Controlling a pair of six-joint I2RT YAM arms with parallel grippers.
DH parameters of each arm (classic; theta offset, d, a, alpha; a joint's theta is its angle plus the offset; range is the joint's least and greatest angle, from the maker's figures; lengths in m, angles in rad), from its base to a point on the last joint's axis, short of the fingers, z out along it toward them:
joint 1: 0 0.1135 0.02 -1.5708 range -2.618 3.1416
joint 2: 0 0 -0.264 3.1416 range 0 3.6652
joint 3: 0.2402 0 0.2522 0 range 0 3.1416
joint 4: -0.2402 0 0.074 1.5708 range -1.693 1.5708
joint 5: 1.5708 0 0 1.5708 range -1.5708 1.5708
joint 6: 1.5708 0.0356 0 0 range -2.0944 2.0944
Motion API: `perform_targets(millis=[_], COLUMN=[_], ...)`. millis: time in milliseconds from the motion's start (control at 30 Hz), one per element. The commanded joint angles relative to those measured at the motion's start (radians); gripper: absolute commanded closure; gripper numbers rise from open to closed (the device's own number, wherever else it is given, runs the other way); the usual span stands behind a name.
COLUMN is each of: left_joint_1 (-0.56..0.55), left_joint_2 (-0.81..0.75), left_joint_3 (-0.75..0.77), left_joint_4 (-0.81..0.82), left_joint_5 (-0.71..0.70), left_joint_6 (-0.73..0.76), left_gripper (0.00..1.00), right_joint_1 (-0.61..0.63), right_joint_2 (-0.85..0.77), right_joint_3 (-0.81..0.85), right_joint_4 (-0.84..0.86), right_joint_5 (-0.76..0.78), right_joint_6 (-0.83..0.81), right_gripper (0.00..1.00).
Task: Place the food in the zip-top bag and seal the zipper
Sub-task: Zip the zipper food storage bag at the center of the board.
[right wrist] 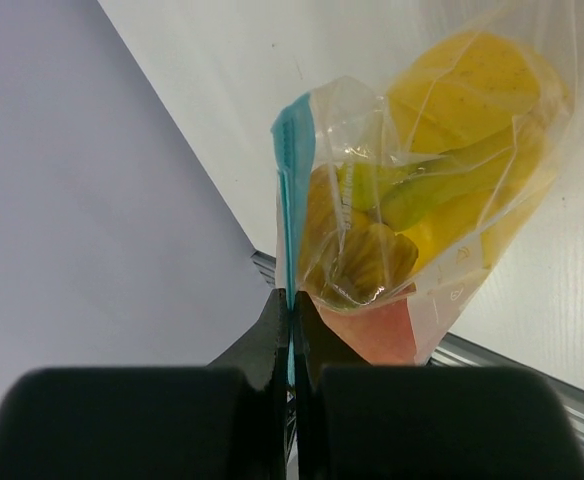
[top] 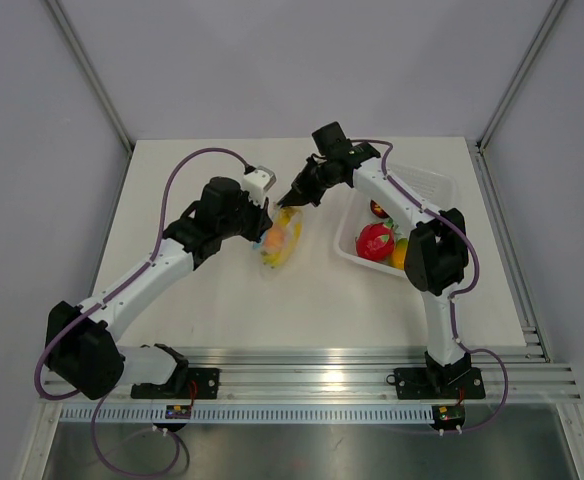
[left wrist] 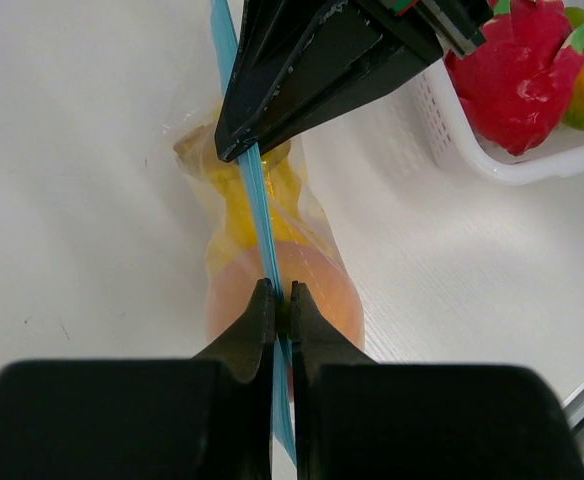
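The clear zip-top bag [top: 281, 243] hangs between my two grippers above the table middle, with the food inside. The yellow banana bunch [left wrist: 240, 205] and orange-pink peach [left wrist: 317, 290] show through the plastic; the bananas [right wrist: 462, 130] and peach [right wrist: 380, 330] also show in the right wrist view. A yellow lemon shape [right wrist: 472, 80] sits at the far end. My left gripper [left wrist: 281, 295] is shut on the light-blue zipper [left wrist: 259, 210]. My right gripper [right wrist: 292, 300] is shut on the same zipper [right wrist: 292, 150] at the other end.
A white tray [top: 434, 187] at the right holds a red dragon fruit [top: 374, 241], an orange fruit [top: 402, 254] and others. It also shows in the left wrist view [left wrist: 492, 165]. The right arm reaches over the tray's left side.
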Motion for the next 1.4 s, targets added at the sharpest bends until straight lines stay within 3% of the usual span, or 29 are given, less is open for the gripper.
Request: perform_targets(millis=[0, 467, 1367], left_joint_1=[-0.008, -0.009, -0.009], left_joint_2=[-0.025, -0.083, -0.252], left_joint_3=[-0.008, -0.049, -0.145], left_joint_4=[-0.238, -0.275, -0.282], left_joint_5=[0.085, 0.112, 0.1], left_joint_6=[-0.061, -0.059, -0.102], left_gripper=[1.0, 1.0, 1.0], right_joint_1=[-0.132, -0.15, -0.161], right_joint_2=[0.002, 0.051, 0.014], right_joint_3=[0.069, 0.188, 0.076], right_joint_4=[0.154, 0.099, 0.191], right_joint_5=[0.312, 0.361, 0.32], right_joint_6=[-0.03, -0.051, -0.012], right_gripper=[1.0, 1.0, 1.0])
